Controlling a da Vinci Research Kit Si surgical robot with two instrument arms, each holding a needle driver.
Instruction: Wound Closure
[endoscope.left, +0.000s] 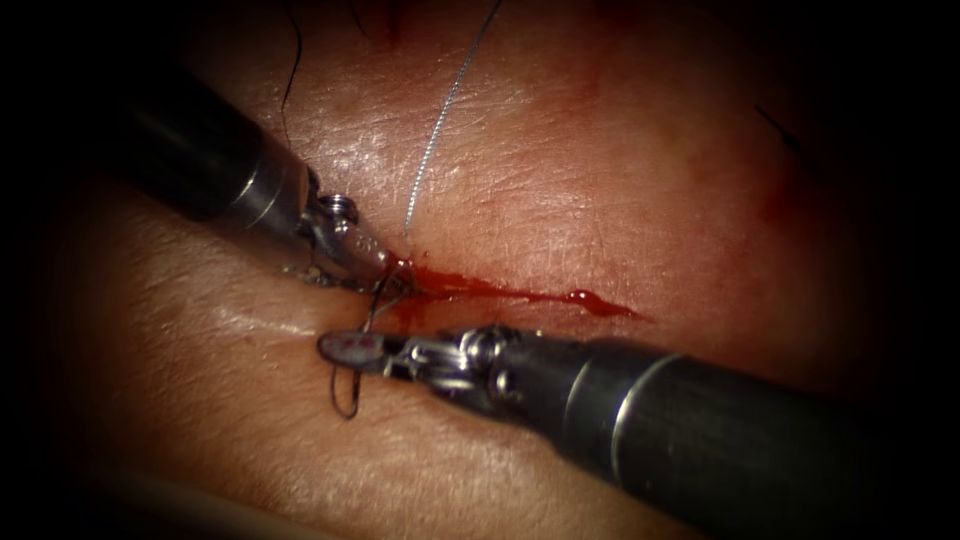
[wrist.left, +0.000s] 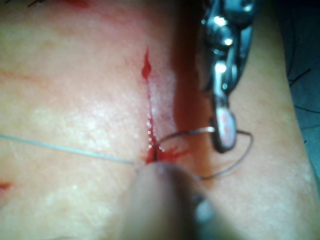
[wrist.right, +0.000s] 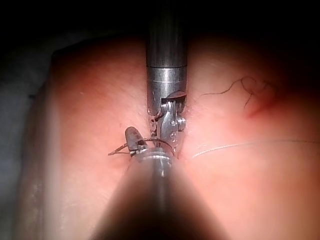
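1. Pale, creased tissue (endoscope.left: 560, 180) fills my endoscope view, with the cut (endoscope.left: 520, 293) running across it as a thin line of red fluid (endoscope.left: 585, 298).
2. My left tool (endoscope.left: 385, 268) comes in from the upper left; its tip sits at the left end of the cut. I cannot tell how its jaws stand.
3. My right tool (endoscope.left: 345, 347) reaches in from the lower right, pointing left, just below that same end. Its jaws look closed on the curved needle (endoscope.left: 345, 395).
4. One end of the needle's arc rises toward the cut, close to the left tool; the rest loops below the right tool's tip.
5. Light thread (endoscope.left: 440, 120) climbs from the cut's left end toward the upper edge.
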